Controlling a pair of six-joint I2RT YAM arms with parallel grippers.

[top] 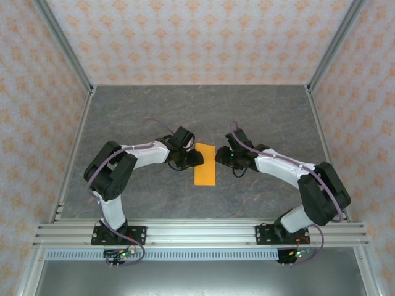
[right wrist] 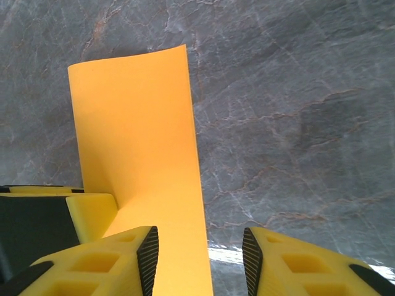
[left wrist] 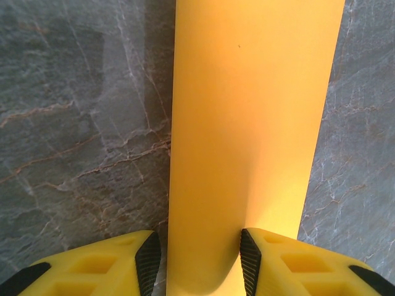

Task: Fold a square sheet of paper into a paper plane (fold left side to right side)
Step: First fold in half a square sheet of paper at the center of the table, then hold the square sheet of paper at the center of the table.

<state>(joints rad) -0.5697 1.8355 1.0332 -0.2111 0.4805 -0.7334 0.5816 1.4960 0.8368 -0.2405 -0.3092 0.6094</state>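
Note:
The square sheet of paper (top: 204,164) is bright orange and lies on the grey table as a narrow upright rectangle, doubled over, not in the shape of a paper plane. My left gripper (top: 194,159) sits at its left edge and my right gripper (top: 220,158) at its right edge. In the left wrist view the paper (left wrist: 247,123) runs between the open jaws of the left gripper (left wrist: 199,259), bulging up in a soft curl against the right pad (left wrist: 250,259). In the right wrist view the right gripper (right wrist: 200,259) stands open astride the long edge of the paper (right wrist: 142,154).
The grey marbled table (top: 197,117) is walled by patterned panels on three sides. An aluminium rail (top: 197,231) with both arm bases runs along the near edge. A finger of the left gripper (right wrist: 92,216) shows beside the paper in the right wrist view.

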